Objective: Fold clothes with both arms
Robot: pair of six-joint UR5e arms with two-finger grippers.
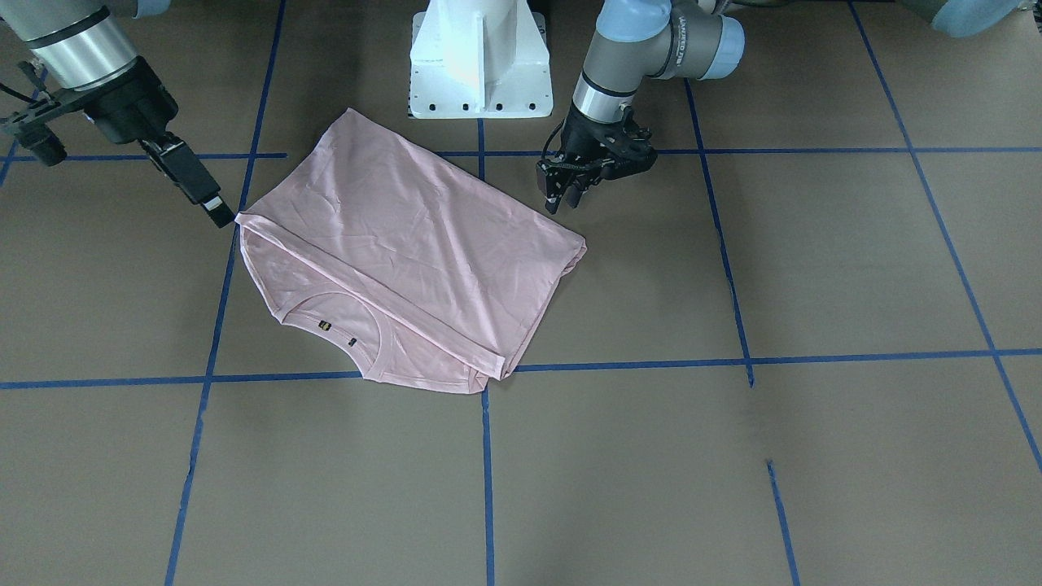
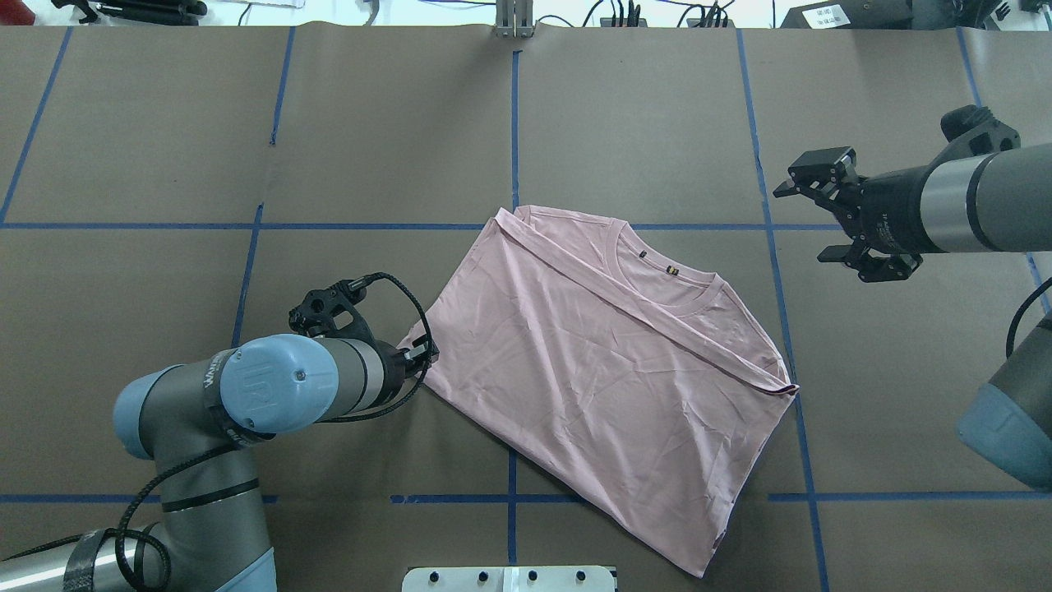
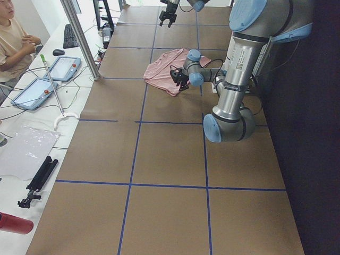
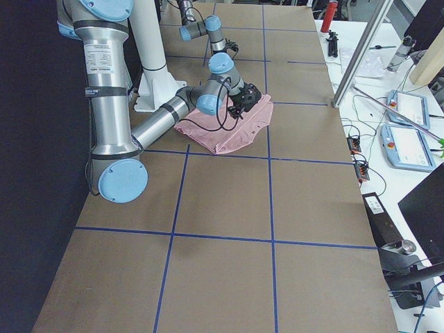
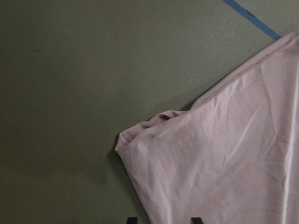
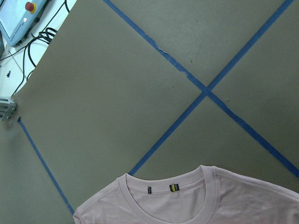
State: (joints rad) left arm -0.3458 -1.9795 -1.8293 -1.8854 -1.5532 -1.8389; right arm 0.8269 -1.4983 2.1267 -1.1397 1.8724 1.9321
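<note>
The pale pink T-shirt (image 1: 423, 244) lies folded on the brown table, plain side up, its collar and neck label (image 2: 674, 270) showing along the far edge. No cartoon print shows. My left gripper (image 2: 417, 355) is low at the shirt's left corner. In the left wrist view the shirt's corner (image 5: 224, 158) lies flat, and the two fingertips (image 5: 132, 219) stand apart. My right gripper (image 2: 801, 224) is wide open and empty, raised to the right of the collar. The right wrist view shows the collar (image 6: 196, 205) from above.
The white pedestal base (image 1: 480, 65) stands at the robot's side of the table, close to the shirt's hem. Blue tape lines (image 2: 514, 123) cross the brown table. An operator (image 3: 13, 42) sits beyond the table's far edge with control tablets (image 3: 64, 66).
</note>
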